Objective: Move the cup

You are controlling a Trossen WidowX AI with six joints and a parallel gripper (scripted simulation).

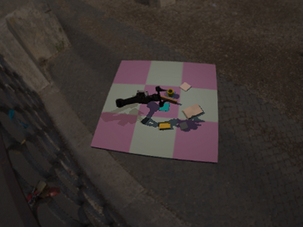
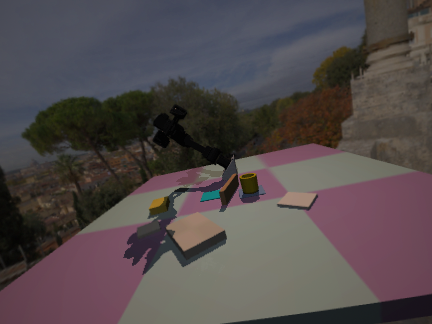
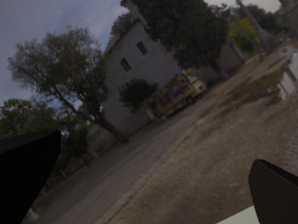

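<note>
The yellow cup [image 1: 170,92] [image 2: 248,183] stands upright on a blue-grey pad [image 2: 262,191]. Its inside looks dark in the top view, and I cannot make out the marbles. The other pad, teal [image 1: 164,108] [image 2: 209,196], lies bare on the far side of an upright orange-brown board [image 1: 169,100] [image 2: 229,190]. My gripper [image 1: 165,96] [image 2: 169,125] [image 3: 157,156] is open and empty, raised high above the table, apart from the cup. The wrist view shows both fingers wide apart, with neither cup nor pads between them.
A thick tan block [image 1: 192,111] [image 2: 196,233] and a thin tan tile [image 1: 185,86] [image 2: 297,200] lie on the checkered table. A yellow block [image 1: 165,125] [image 2: 159,205] and a grey block [image 1: 183,125] [image 2: 148,229] lie on the teal pad's side of the board.
</note>
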